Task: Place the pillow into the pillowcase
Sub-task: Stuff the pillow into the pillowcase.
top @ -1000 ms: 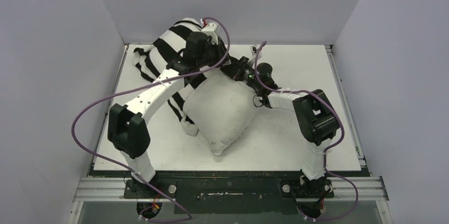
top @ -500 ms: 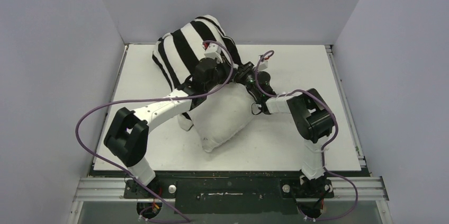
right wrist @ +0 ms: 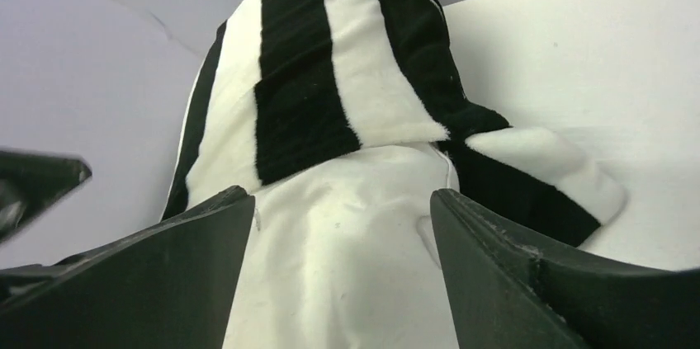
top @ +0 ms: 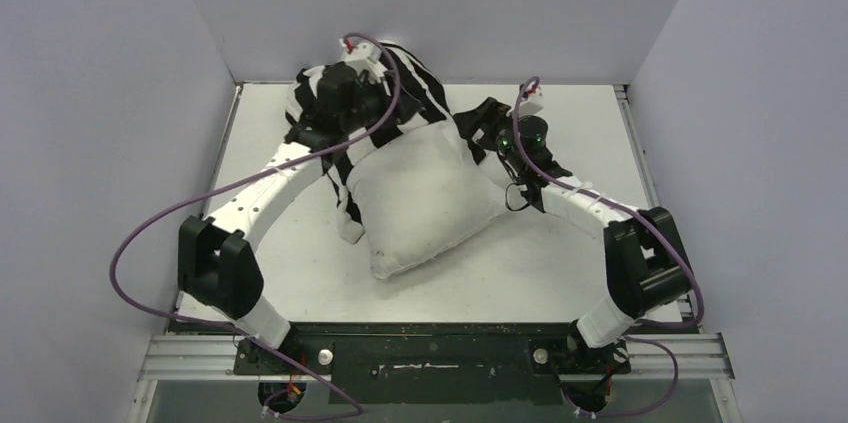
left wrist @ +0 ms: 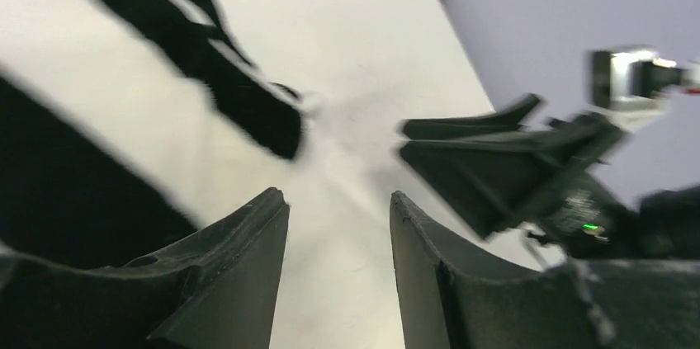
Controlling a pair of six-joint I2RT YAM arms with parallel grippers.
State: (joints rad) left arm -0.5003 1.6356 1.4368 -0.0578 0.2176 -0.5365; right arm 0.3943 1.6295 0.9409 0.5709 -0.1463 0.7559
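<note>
Since the earlier frames, both elbows have been swung outward, toward the left and right edges of the surface. The pillowcase, lifted and ballooned half a second ago, has slumped against the far edge near the far-left corner.

The pillow lies at the centre of the surface, one corner pointing toward the near edge. Its far end is covered by the striped cloth and by the wrist of the left arm, so how far it sits inside cannot be determined.

In the top view the left fingers stick out to the right of the wrist housing. In the left wrist view, which is blurred, they are seen spread with nothing between them; the stripes there are smeared.

The right fingers are spread wide. White pillow fabric is seen between them, cut off at the bottom of the right wrist view. Contact with it cannot be judged.

Bare surface is seen along the near edge, along the right edge beyond the right arm, and at the far-right corner. The left edge is crossed overhead by the left arm and its cable.
</note>
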